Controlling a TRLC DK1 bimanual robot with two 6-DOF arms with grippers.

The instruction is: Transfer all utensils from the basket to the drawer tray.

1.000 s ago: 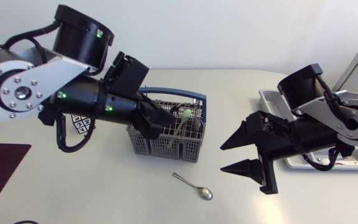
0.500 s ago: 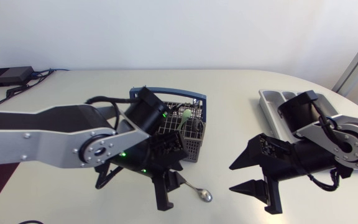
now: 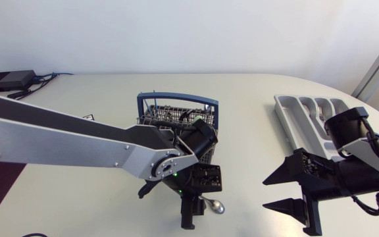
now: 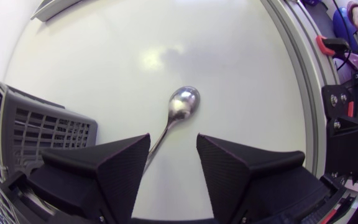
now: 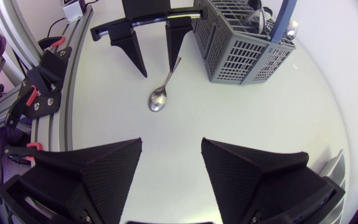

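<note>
Spoon (image 4: pixel 183 104) (shiny steel, oval bowl) lies between spread matte wedges of left hand (image 4: pixel 173 138); right hand (image 5: pixel 171 142) gapes too.

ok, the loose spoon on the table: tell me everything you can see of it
The spoon is shiny metal, one piece: small oval bowl, thin straight handle. It lies flat on the white table, just outside the basket. Its handle runs back between the open fingers of the left tool, close to one; contact cannot be told.

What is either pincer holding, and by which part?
Nothing. The left pincer is open astride the spoon handle; the right pincer is open and empty.
</note>
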